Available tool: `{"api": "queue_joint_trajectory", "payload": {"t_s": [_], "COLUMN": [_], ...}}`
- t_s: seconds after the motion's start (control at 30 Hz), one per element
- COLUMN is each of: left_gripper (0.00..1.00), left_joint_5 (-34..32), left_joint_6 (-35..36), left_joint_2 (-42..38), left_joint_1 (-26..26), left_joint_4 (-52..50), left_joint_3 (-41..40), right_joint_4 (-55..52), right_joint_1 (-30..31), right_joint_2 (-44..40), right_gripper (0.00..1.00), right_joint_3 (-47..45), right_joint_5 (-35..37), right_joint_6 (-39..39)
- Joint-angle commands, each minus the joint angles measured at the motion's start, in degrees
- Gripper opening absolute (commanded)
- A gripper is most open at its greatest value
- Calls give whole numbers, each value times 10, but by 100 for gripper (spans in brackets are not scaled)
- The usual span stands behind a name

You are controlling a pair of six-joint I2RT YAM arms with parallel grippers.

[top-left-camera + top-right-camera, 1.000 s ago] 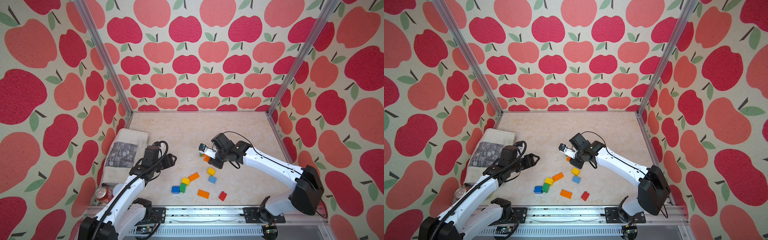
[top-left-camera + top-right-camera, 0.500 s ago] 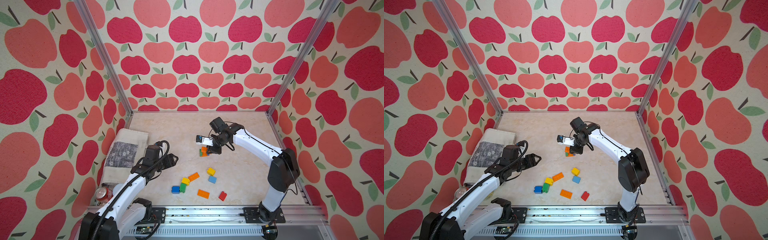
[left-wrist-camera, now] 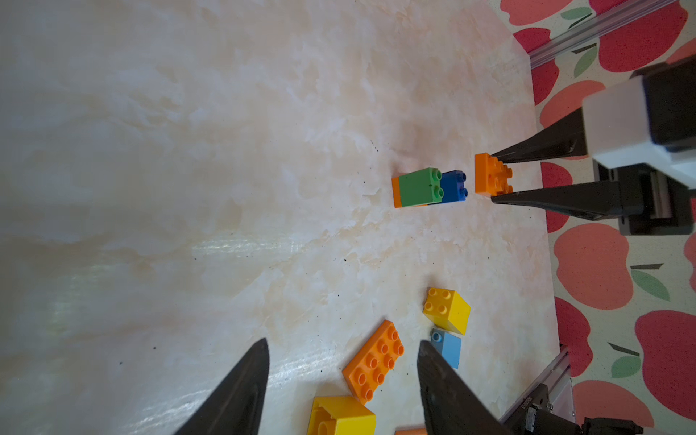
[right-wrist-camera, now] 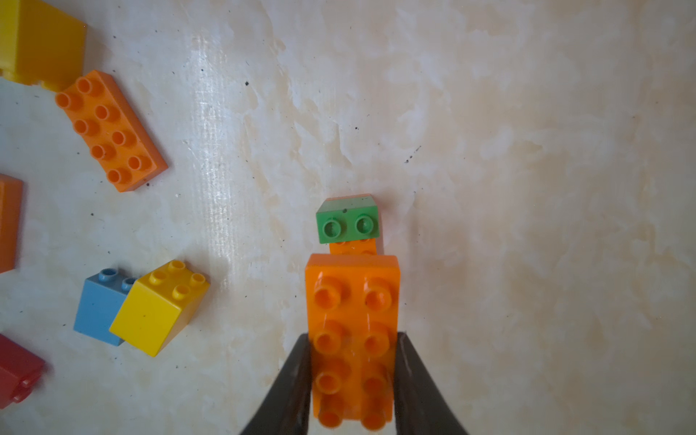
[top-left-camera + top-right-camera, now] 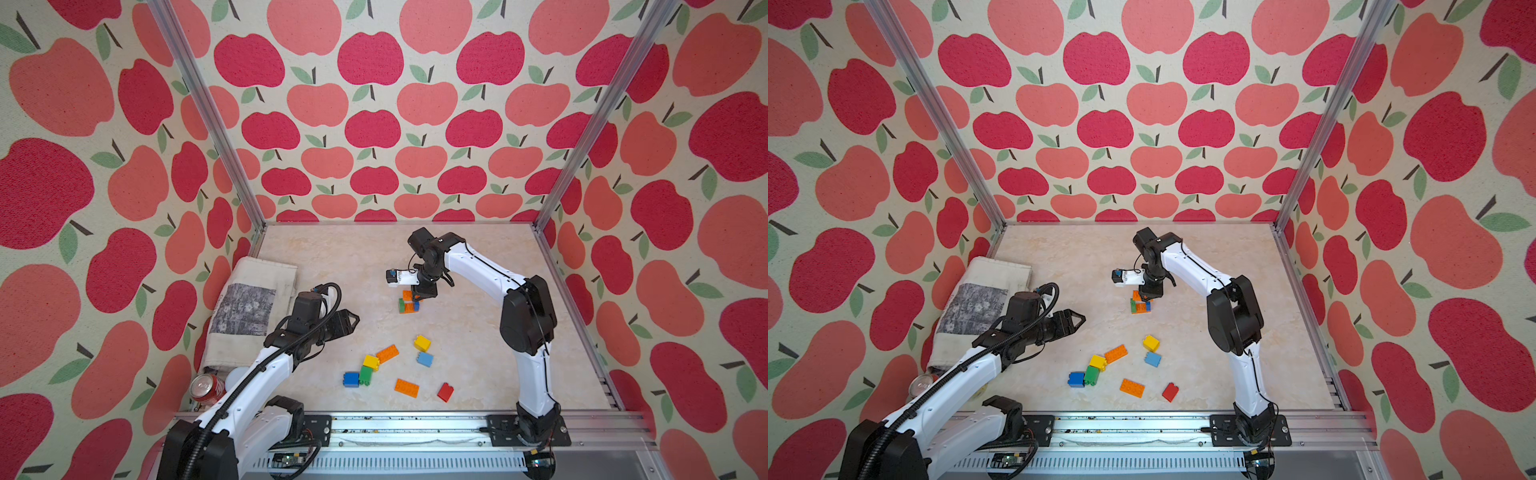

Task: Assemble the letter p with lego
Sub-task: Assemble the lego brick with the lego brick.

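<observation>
Orange lego brick [image 4: 352, 301] clamped flat between right jaws, hanging just above small green-blue-orange stack [image 5: 408, 306]. Left jaws parted, empty, over table [image 3: 188, 150].

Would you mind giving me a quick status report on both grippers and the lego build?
Right gripper shut on orange brick, poised by green-and-blue stack, not joined. Left gripper open, empty. Loose bricks lie apart.
</observation>
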Motion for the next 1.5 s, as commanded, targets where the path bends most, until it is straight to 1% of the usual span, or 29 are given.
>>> {"api": "queue_joint_trajectory", "payload": {"t_s": [0.0,0.47,1.13,1.47], "left_gripper": [65,65,65,65], "left_joint_5": [3,-8,-12,-13], "left_joint_6": [1,3,3,3], "left_joint_2": [8,5,10,8], "left_joint_1": [-2,-3,-3,-3], "left_joint_4": [12,5,6,3], "left_joint_3": [-5,-8,-9,-8], "right_joint_4": [-44,-63,-61,-52], "right_joint_1": [-1,19,31,35], "right_joint_2": [20,69,87,101], "right_gripper": [19,20,21,23], "right_joint_3": [36,79,78,76], "right_joint_5": [3,18,48,62], "right_joint_6": [-21,-39,-53,-49]}}
